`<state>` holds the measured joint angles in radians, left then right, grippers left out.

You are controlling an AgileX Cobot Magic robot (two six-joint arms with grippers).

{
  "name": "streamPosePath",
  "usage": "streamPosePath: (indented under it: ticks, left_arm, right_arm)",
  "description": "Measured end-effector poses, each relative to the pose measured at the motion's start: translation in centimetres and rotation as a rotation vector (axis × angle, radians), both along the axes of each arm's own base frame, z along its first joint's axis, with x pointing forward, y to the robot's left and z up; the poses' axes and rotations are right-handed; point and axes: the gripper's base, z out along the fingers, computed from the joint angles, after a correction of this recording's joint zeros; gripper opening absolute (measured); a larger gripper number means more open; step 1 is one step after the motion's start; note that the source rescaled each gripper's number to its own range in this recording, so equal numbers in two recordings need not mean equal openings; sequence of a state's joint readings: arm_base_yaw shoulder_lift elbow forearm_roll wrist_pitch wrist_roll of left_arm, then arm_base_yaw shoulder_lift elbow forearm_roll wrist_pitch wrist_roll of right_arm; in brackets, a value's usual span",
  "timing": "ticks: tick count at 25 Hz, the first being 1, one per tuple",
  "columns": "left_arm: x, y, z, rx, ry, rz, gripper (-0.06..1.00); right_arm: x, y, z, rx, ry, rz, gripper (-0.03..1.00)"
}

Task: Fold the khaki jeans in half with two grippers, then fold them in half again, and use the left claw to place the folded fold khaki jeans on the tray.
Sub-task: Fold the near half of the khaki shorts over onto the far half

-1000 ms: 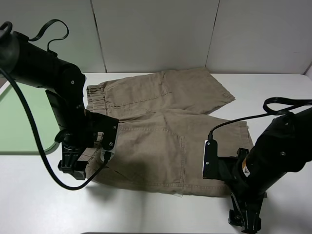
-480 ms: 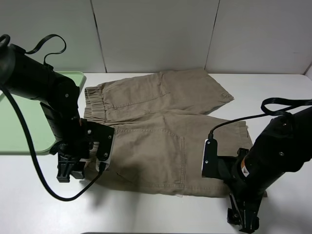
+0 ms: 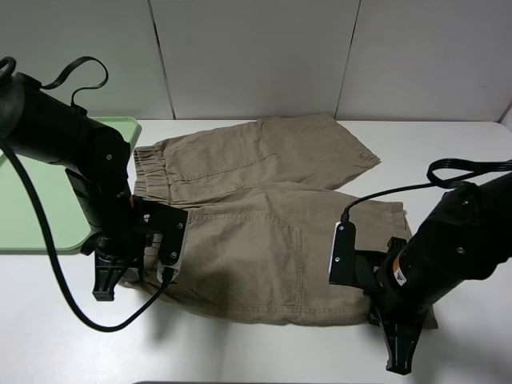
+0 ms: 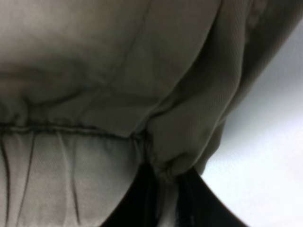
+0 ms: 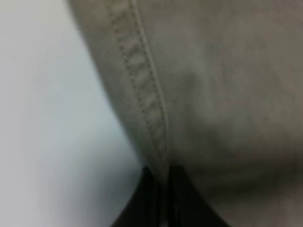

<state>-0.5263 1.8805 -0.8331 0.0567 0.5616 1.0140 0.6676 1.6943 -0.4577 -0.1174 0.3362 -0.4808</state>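
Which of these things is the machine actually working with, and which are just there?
Part of the job:
khaki jeans
left claw and right claw, both pinching the fabric
mint-green tray

Just there:
white table
wall panels

Looks like robotics lab, test cell. Bare white counter (image 3: 240,352), plain white wall panels (image 3: 256,56) boxing it in, seams showing. Left arm (image 3: 64,132) and right arm (image 3: 464,240), both black, loose cables trailing, bent over counter. Khaki jeans (image 3: 256,232) and mint tray (image 3: 16,216) laid out as props.
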Motion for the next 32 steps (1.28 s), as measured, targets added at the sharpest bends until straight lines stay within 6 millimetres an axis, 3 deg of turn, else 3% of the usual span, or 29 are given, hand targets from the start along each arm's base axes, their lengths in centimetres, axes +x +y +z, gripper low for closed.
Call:
streamPosePath:
  ticks: [10,14,18,26,32]
  left_arm:
    - [-0.1,-0.1,0.1,-0.009,-0.003,0.092,0.01]
    - [-0.2,-0.1,1.4,-0.023,-0.016,0.106,0.01]
    - [-0.5,0.1,4.0,-0.058,-0.066,0.109,0.01]
    - [-1.5,0.7,9.4,-0.15,-0.206,0.108,0.01]
    - [-3.2,1.5,12.0,-0.164,-0.201,0.116,0.01]
  right_arm:
    - [0.0,0.0,0.1,0.002,0.001,-0.064,0.0]
    - [0.0,-0.1,0.9,0.006,0.002,-0.153,0.0]
    - [0.1,-0.1,3.1,-0.001,0.011,-0.259,0.0]
    - [0.6,0.1,9.7,0.005,-0.014,-0.361,0.0]
    - [-0.2,-0.2,14.1,0.071,-0.015,-0.448,0.0]
